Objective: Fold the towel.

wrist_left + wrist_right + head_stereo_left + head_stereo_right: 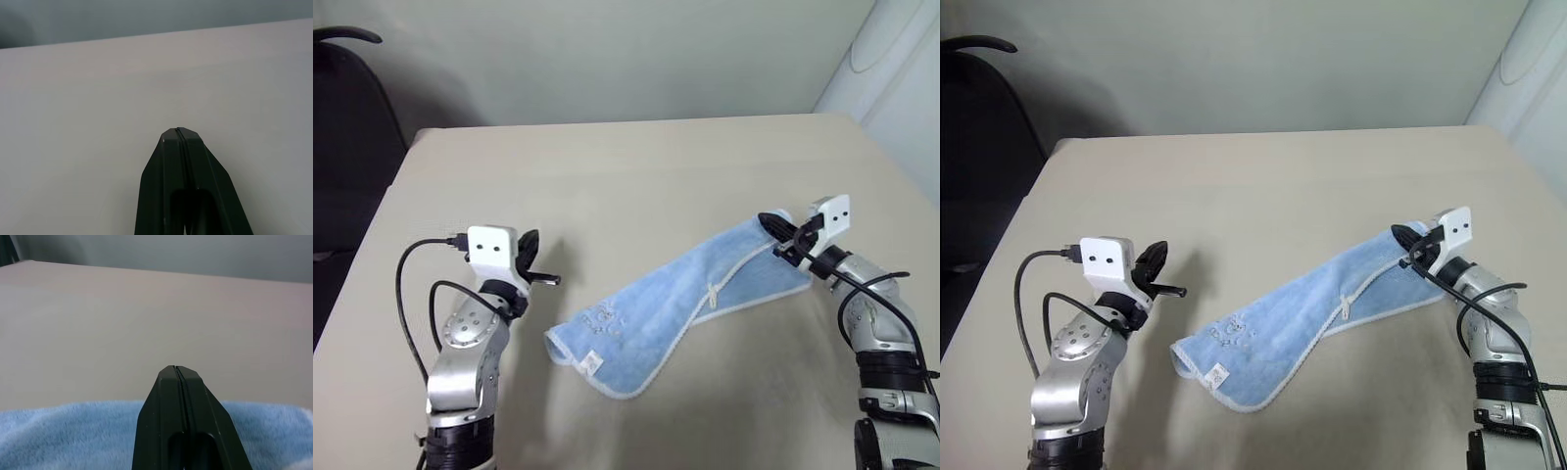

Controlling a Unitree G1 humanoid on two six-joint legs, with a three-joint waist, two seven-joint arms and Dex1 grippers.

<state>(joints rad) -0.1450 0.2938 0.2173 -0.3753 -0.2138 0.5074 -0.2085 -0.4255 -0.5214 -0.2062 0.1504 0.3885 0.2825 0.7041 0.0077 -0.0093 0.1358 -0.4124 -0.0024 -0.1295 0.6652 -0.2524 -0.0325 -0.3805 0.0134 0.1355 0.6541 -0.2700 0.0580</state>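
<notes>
Towel (680, 308) lies on beige table (636, 176), light-blue, folded lengthwise (white trim and small tag visible), running diagonally from near centre toward right side. Far end lifted off surface, pinched in right gripper (771, 227), fingers closed on cloth. Left gripper (544, 278) clamped on nothing, hovering just left of towel's low end, apart from it

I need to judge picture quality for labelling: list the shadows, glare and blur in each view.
Left eye view: soft even light, no glare; faint shadow on the table beside the left end effector and under the towel. Right eye view: the same. Left wrist view: the black fingers up close look soft, table smooth. Right wrist view: the towel's pile is blurred.
</notes>
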